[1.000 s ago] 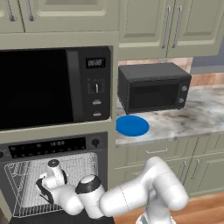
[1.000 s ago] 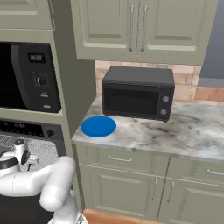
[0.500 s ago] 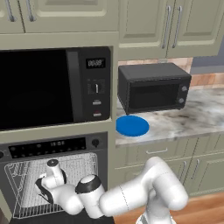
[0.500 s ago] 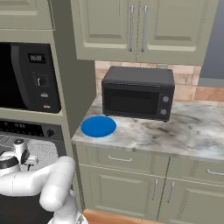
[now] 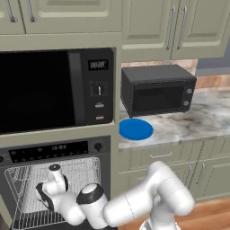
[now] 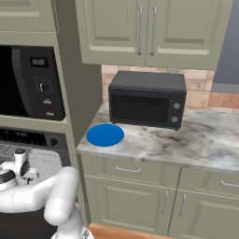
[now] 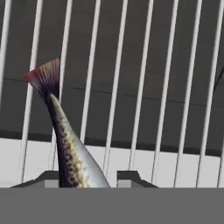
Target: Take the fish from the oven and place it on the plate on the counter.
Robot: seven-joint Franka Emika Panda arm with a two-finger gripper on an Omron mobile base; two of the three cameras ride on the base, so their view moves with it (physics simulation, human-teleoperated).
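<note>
1. Arm folded low: elbow bulges out in front of the lower cabinets, forearm runs left and down into the open oven [image 5: 54, 179].
2. Wrist sits over the wire rack [image 5: 81, 173], hand pointing down at it.
3. Gripper [image 7: 87, 177]: fingertips [image 7: 127, 176] show either side of the fish [image 7: 72, 148], jaws partly closed with the body wedged between them. Looks like a grip on the fish; actual pad contact is hidden at the bottom edge.
4. Fish: speckled grey body rising from between the tips, reddish tail fin up and to the left, rack bars right behind it. It's at the rack, inside the oven.
5. Oven door is dropped open; rack carries nothing else I can make out.
6. Plate [image 6: 105, 135]: blue, flat on the counter [image 6: 186, 140], just in front-left of the small microwave [image 6: 147, 99], bare.
7. Big microwave [image 5: 56, 90] above the oven, door closed.
</note>
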